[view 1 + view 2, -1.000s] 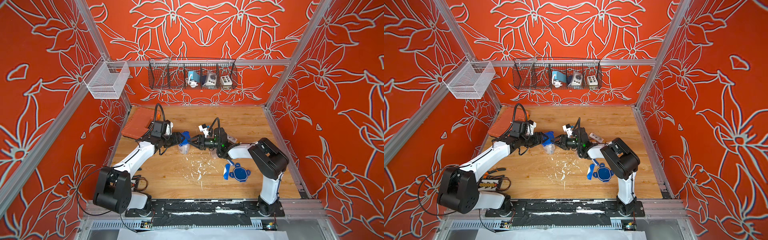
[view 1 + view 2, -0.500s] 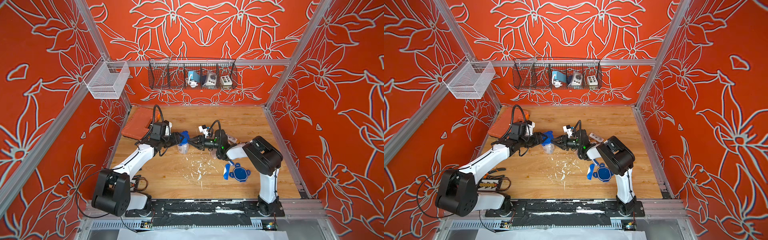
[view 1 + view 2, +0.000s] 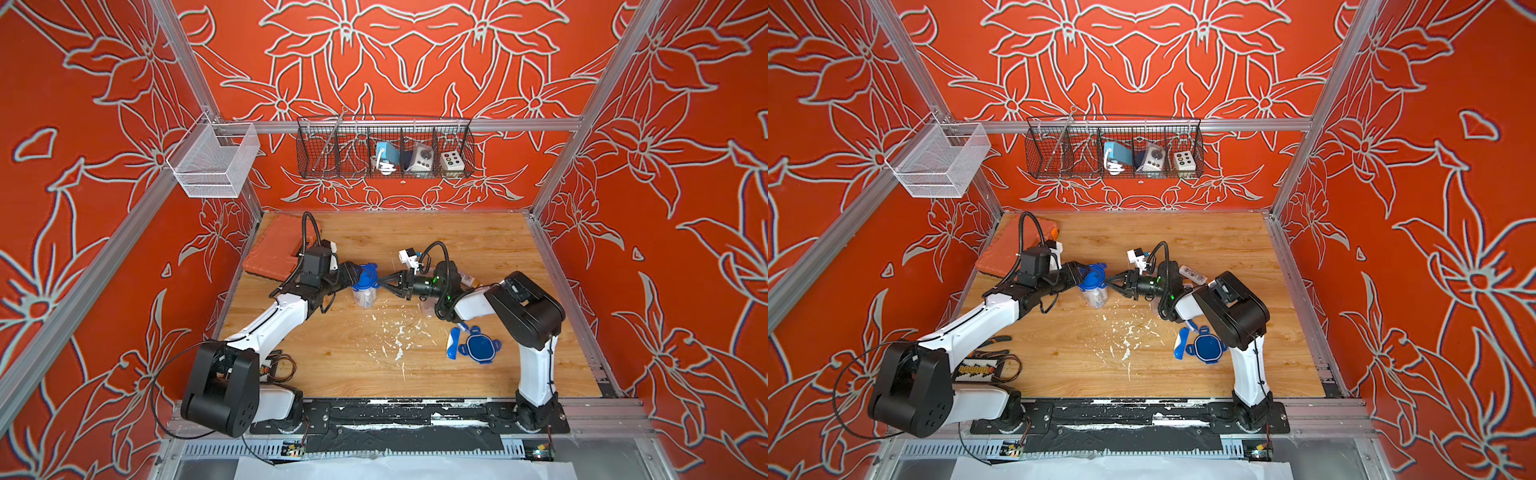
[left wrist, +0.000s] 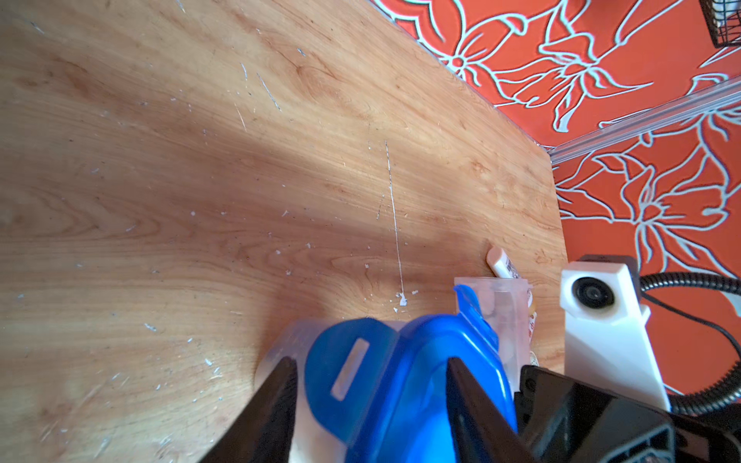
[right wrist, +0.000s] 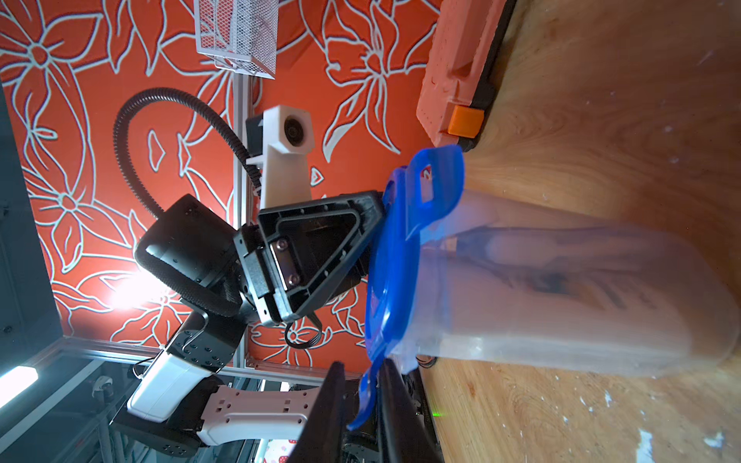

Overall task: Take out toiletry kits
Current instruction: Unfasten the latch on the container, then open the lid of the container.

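Both arms meet at the clear jar (image 3: 364,297), which stands upright mid-worktop (image 3: 353,374). The left pincer (image 4: 371,364) is clamped across its blue lid (image 3: 366,277), and the right pincer (image 5: 359,368) nips one lid tab from the opposite side. The kit items inside show only as blurs through the jar wall. One white barcoded tube (image 3: 1192,274) lies out on the worktop, behind the right arm.

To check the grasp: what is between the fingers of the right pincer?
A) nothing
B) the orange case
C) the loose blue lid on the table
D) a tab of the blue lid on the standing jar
D: in the right wrist view the right pincer is closed on a tab of the blue lid of the jar.
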Action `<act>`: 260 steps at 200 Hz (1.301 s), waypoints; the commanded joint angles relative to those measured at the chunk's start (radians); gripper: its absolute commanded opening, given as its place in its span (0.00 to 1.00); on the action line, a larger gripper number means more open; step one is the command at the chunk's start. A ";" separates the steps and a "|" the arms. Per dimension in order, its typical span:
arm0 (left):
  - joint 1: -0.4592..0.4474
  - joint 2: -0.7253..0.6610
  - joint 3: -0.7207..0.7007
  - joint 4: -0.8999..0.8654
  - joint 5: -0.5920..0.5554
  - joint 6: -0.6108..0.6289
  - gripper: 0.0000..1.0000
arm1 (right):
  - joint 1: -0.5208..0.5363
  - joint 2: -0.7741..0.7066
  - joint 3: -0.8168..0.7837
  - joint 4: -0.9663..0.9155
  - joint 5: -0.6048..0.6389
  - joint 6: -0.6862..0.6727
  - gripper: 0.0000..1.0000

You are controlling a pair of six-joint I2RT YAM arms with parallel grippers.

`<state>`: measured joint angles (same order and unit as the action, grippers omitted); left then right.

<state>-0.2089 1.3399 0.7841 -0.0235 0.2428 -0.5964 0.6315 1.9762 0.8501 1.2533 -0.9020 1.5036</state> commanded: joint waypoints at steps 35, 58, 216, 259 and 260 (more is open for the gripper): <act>-0.018 0.032 0.034 -0.286 0.024 0.034 0.70 | -0.031 -0.257 0.155 -1.068 0.140 -0.561 0.42; -0.020 0.017 0.095 -0.294 0.055 0.040 0.72 | -0.036 -0.218 0.245 -1.123 0.090 -0.581 0.51; 0.023 -0.068 0.067 -0.274 0.116 0.031 0.76 | -0.033 0.059 0.564 -0.990 -0.032 -0.434 0.46; 0.025 -0.089 0.076 -0.297 0.093 0.027 0.77 | -0.032 0.034 0.542 -0.936 -0.031 -0.396 0.24; 0.025 -0.091 0.076 -0.299 0.090 0.026 0.77 | -0.032 0.033 0.542 -0.934 -0.031 -0.395 0.24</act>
<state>-0.1894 1.2816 0.8577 -0.3031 0.3489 -0.5697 0.6003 2.0235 1.3842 0.2546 -0.9207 1.0763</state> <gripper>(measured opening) 0.760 0.275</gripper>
